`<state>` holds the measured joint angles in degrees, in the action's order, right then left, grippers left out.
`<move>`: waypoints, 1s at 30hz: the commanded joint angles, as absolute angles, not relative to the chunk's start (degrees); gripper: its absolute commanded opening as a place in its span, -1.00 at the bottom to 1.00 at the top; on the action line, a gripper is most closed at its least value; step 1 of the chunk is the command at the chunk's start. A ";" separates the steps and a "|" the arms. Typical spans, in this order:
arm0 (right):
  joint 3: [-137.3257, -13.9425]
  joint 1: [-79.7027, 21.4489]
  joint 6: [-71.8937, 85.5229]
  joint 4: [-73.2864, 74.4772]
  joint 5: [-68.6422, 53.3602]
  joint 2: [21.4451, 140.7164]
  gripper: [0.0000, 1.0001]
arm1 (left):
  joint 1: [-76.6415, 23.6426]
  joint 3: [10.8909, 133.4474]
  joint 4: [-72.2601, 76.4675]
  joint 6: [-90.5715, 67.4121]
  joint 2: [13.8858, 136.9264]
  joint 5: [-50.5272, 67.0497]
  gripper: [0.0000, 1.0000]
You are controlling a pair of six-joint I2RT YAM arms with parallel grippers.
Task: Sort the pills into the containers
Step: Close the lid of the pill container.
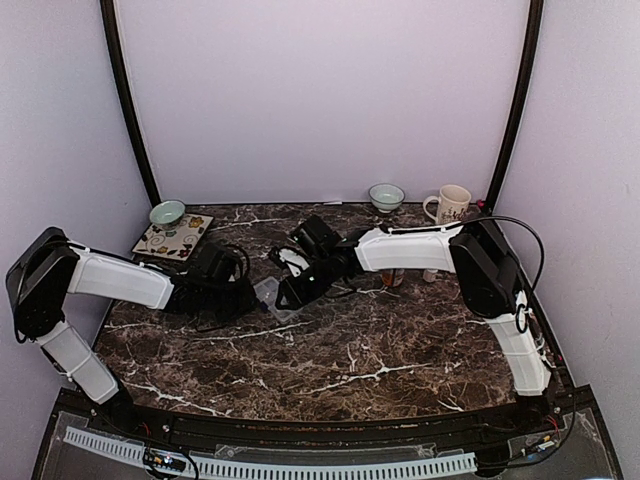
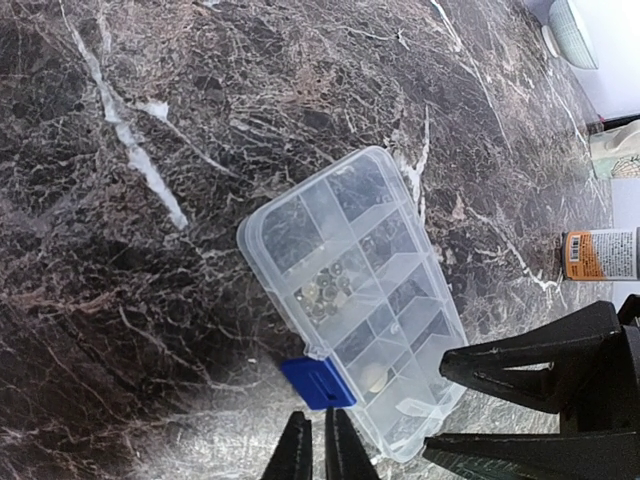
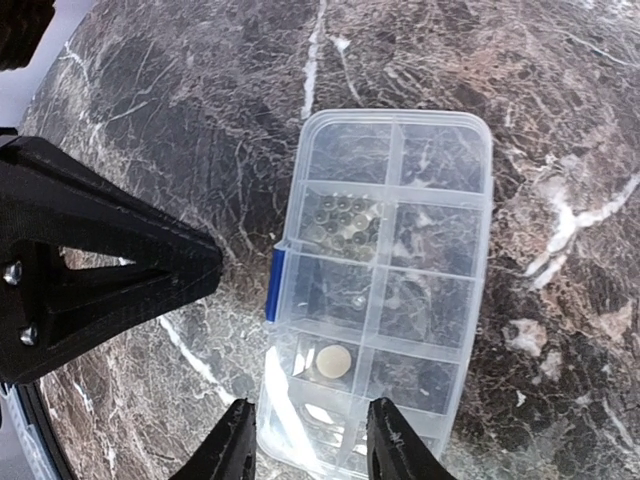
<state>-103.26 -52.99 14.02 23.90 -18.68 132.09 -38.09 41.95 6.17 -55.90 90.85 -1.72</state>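
The clear organizer box [image 2: 372, 262] lies flat on the marble, its lid down and a blue latch [image 2: 318, 383] on its long side. It also shows in the right wrist view [image 3: 420, 250] and the top view [image 1: 268, 292]. One compartment holds several small greyish round pills [image 3: 345, 218]. Another holds one pale round pill [image 3: 334, 360]. My left gripper [image 2: 319, 458] is shut and empty, its tips just short of the latch. My right gripper [image 3: 312, 448] is open, with one finger over the box's near end and the other just outside its corner.
A green bowl [image 1: 167, 212] and a patterned tile [image 1: 173, 237] sit at the back left. A second bowl [image 1: 386, 196] and a mug [image 1: 452, 205] stand at the back right. A small orange-labelled bottle [image 2: 600, 254] lies beyond the box, near the right arm.
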 commanded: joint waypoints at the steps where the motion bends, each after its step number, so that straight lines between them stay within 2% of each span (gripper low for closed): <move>1: -104.37 -53.13 13.78 26.51 -14.92 130.78 -0.22 | -37.75 40.87 7.47 -56.19 91.21 -1.30 -0.89; 8: -107.00 -51.76 13.96 26.89 -13.96 131.60 -0.16 | -37.75 41.67 8.42 -56.08 93.01 -0.53 -1.00; 19: -111.49 -50.45 13.65 29.13 -16.63 134.63 -0.21 | -37.71 42.64 8.21 -56.02 93.58 -0.63 -1.00; 30: -108.16 -52.60 13.25 27.52 -19.33 134.69 -0.25 | -37.65 43.17 4.85 -55.50 91.50 -2.55 -1.00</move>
<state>-109.54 -51.13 13.91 28.29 -17.85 134.32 -38.06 42.35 7.11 -56.12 94.04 -1.15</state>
